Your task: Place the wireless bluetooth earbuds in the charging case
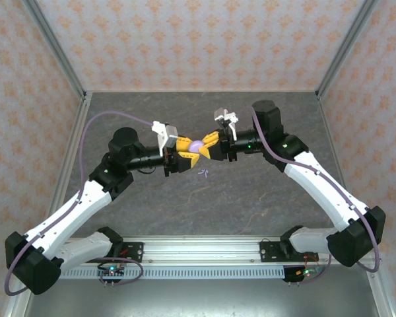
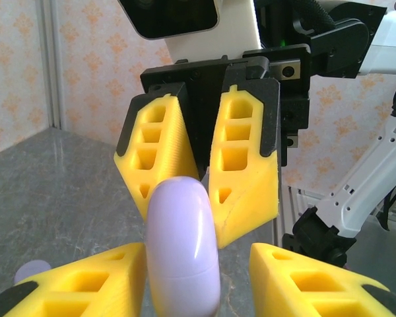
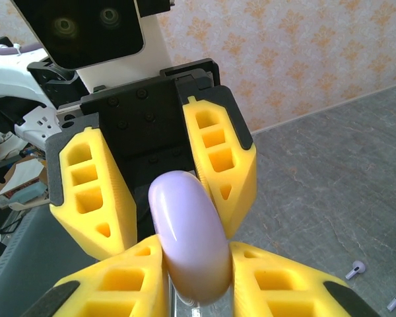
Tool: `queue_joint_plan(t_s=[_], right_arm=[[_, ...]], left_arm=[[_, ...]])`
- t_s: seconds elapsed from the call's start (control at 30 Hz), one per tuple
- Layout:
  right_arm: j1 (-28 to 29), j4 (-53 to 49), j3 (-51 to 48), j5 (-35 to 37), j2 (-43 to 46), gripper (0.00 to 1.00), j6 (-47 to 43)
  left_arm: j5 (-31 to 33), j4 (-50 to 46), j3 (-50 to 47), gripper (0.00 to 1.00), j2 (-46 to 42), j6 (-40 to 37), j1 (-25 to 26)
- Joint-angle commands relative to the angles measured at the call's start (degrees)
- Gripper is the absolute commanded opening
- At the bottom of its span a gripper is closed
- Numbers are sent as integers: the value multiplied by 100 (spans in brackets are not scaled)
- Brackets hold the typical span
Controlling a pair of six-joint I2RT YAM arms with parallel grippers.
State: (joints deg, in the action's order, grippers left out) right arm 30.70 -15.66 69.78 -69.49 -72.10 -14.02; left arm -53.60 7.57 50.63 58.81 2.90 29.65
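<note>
Case [image 1: 195, 144] between left tool [image 1: 187, 147], right tool [image 1: 205, 143]

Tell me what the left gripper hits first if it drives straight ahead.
The lilac charging case is already inside the left gripper; driving on, it would likely meet the right gripper, facing it head-on, next.

Papered walls [image 1: 185, 39] around a grey desk [image 1: 204, 198]
Three walls carry pale pink paper printed with rows of small orange motifs (a floral sort of pattern). Bare metal posts [image 1: 57, 49] run up the two back corners. The desk is dark grey, mottled like stone, with a silver slotted rail [image 1: 204, 254] along its near edge. The light is soft and even across the whole surface.
</note>
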Motion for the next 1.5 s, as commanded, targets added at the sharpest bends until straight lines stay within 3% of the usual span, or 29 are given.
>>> queue_joint_plan(t_s=[0.0, 0.37, 0.5, 0.87, 1.47], right_arm=[[-20, 123, 165, -170, 152, 25, -66], [-13, 80, 150, -110, 161, 25, -77], [-20, -39, 168, 71, 182, 34, -142], [-63, 144, 174, 812, 235, 71, 48], [-281, 191, 575, 1228, -75, 78, 417]], left_arm=[[-143, -39, 193, 44, 43, -113, 63], [-178, -185, 255, 24, 61, -212, 76], [-168, -216, 281, 17, 52, -237, 76], [-194, -256, 329, 15, 87, -281, 93], [-217, -508, 439, 13, 114, -448, 118]])
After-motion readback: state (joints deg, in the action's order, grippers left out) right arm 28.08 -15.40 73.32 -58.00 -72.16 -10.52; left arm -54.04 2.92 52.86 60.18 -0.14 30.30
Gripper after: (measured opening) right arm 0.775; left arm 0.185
